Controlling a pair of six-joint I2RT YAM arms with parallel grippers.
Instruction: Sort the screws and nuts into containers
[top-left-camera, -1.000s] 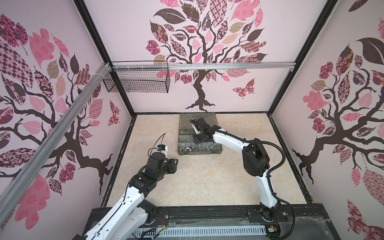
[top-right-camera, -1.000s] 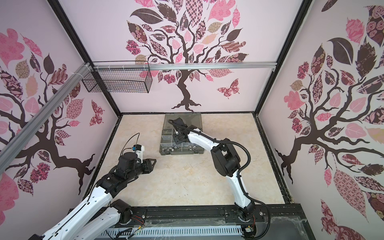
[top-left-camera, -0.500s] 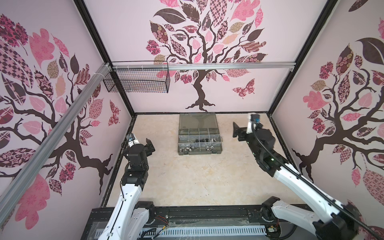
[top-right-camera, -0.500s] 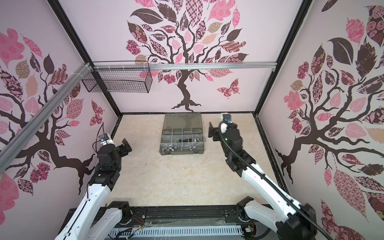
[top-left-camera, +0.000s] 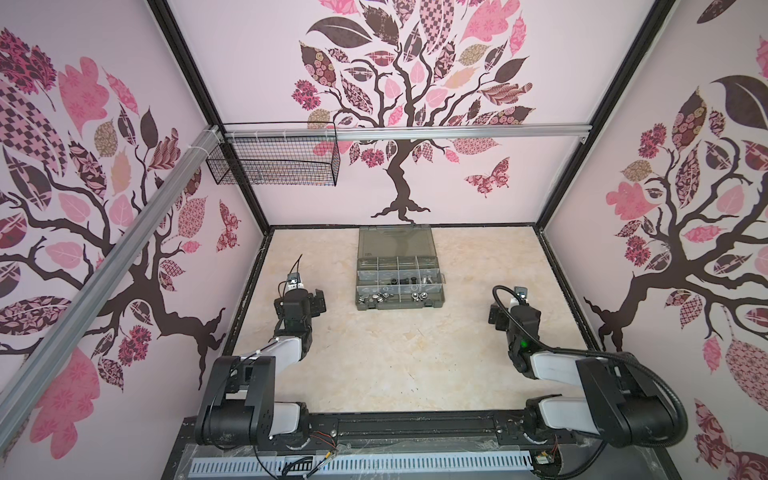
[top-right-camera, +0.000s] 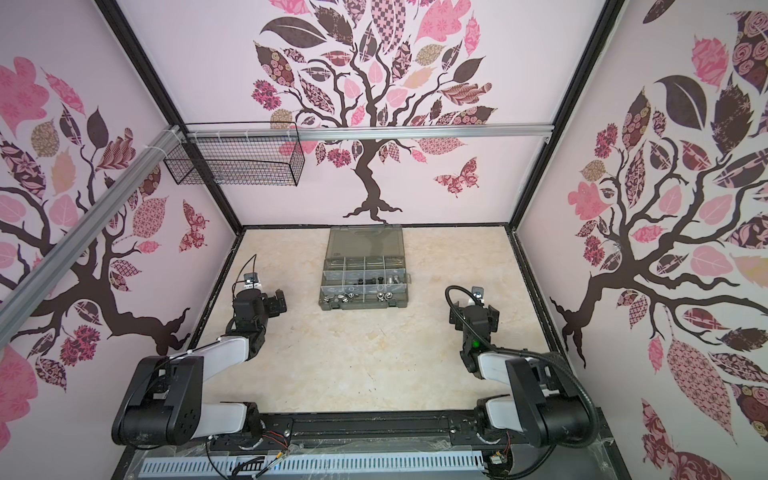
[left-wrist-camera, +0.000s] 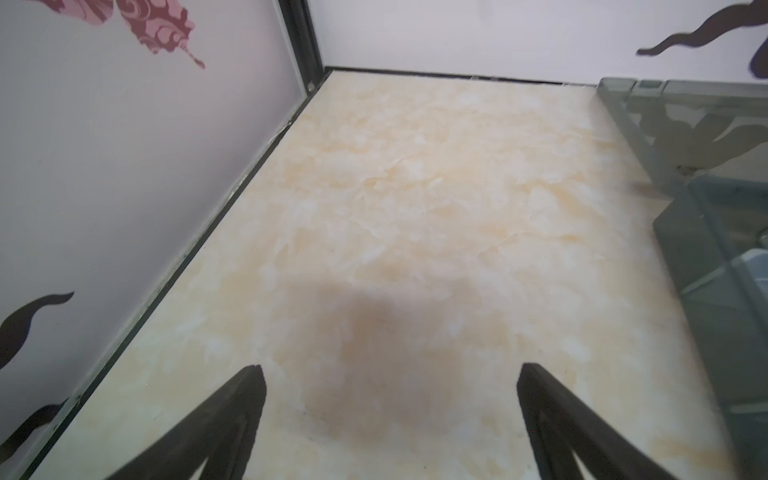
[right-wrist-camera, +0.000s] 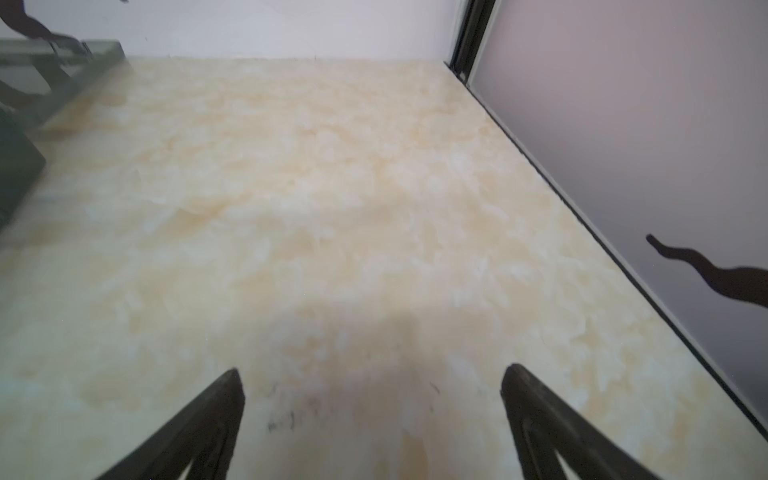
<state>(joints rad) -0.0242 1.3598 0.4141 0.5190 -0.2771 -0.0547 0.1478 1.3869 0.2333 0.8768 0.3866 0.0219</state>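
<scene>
The smoky-grey organiser case (top-left-camera: 399, 306) (top-right-camera: 363, 306) lies open at the back middle of the table, its lid (top-left-camera: 395, 243) flat behind it. Small dark pieces (top-left-camera: 402, 281) and silver pieces (top-left-camera: 428, 281) sit in the middle row of containers. More silver pieces (top-left-camera: 376, 296) are in the front row. They are too small to tell screws from nuts. My left gripper (top-left-camera: 308, 300) (left-wrist-camera: 390, 370) hangs open over bare table left of the case. On the other side, my right gripper (top-left-camera: 514, 316) (right-wrist-camera: 372, 370) is open and empty too.
A black wire mesh basket (top-left-camera: 274, 164) hangs on the rail at the back left. Patterned walls close in the marble tabletop (top-left-camera: 395, 365) on three sides. The case's edge shows in the left wrist view (left-wrist-camera: 706, 216) and in the right wrist view (right-wrist-camera: 25, 104).
The right gripper has left the case and drawn back to the right side. The left gripper pulled back toward the left wall. Both grippers have opened wide.
</scene>
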